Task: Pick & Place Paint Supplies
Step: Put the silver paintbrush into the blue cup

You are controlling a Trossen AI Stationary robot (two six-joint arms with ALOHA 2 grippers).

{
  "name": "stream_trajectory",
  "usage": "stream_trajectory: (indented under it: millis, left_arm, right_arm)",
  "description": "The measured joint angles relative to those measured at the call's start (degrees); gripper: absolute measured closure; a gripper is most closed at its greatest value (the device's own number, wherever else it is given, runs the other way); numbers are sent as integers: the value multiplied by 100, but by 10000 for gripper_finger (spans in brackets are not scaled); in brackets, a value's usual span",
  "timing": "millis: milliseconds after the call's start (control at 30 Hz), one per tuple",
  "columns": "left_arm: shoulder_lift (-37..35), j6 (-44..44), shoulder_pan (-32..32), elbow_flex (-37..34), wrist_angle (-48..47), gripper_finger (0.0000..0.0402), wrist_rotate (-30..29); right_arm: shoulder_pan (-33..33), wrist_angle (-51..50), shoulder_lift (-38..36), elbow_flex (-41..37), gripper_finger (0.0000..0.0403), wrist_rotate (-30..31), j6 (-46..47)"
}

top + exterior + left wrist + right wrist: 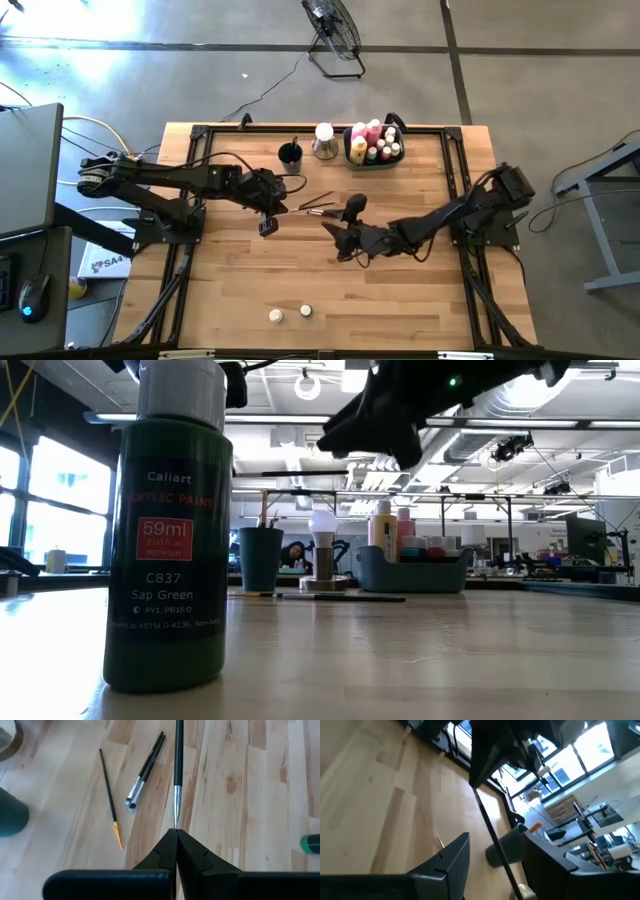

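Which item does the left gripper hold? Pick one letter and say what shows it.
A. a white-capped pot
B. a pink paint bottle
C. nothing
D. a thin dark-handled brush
D: in the left wrist view the left gripper is shut on the metal-ferrule end of a thin dark-handled brush that sticks straight out from its fingertips over the table.

I work in an open industrial lab: polished grey concrete floor [520, 60], a black floor fan [333, 30] beyond my light wooden table [240, 290], exposed ceiling ducts and strip lights [560, 405], large windows [40, 500] at left, cluttered workbenches [590, 565] far behind.
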Motion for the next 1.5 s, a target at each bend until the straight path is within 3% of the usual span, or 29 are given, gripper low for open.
stream_trajectory:
  millis: [467,700,900,1067,1500]
  left_arm:
    - [0,1,5,0,1,401,0]
    - [0,-86,8,0,10,401,-26]
    - [0,-132,8,4,0,401,-138]
    - [0,-152,8,4,-127,401,-145]
    - [0,-238,8,4,-174,401,-151]
  right_arm:
    - [-477,-226,78,-3,234,-490,53]
    - [-514,-140,358,127,237,-201,-225]
    - [-510,-673,979,929,237,60,-581]
    - [-549,-672,1184,1193,237,636,-747]
    - [-553,-746,1182,1197,238,553,-855]
